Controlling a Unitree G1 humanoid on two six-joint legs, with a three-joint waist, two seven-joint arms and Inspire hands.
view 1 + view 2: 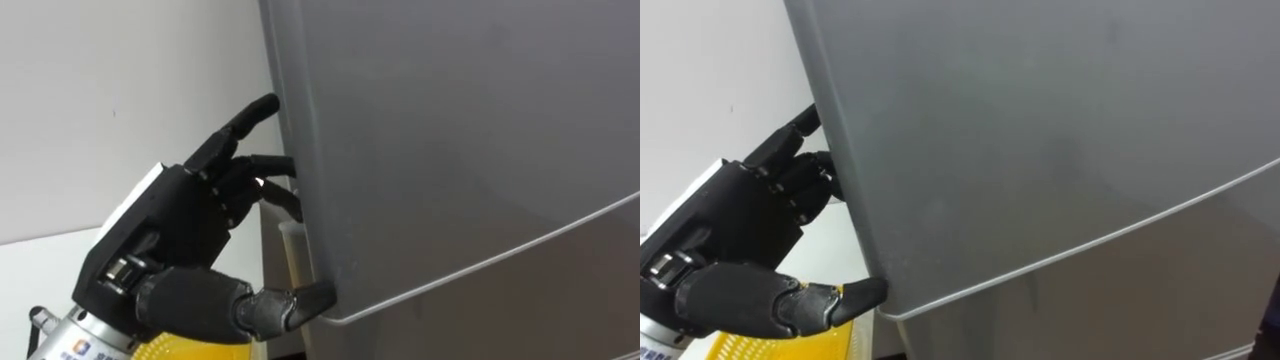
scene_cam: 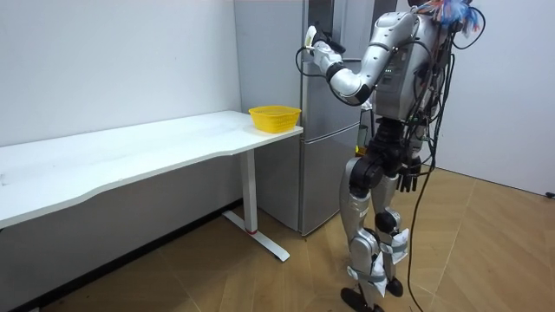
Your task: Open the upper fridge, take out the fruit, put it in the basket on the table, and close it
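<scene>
Robot stands upright right in front of the grey fridge (image 2: 323,173), left arm raised to its top half. Left hand (image 1: 180,215) is clamped on the left edge of the upper fridge door (image 1: 450,130). Fingers (image 1: 262,165) are curled w/ tips at the door's side edge, one lying straighter up along it. Thumb (image 1: 295,303) presses the door front just above the seam to the lower door (image 1: 520,315). Door looks shut or nearly so, can't tell which; what's inside the fridge is hidden. Right hand (image 2: 408,179) hangs by the thigh, away from the fridge, too small to tell its fingers. Yellow basket (image 2: 274,117) sits on the white table (image 2: 130,147), at the end nearest the fridge, just left of it in the room view.
</scene>
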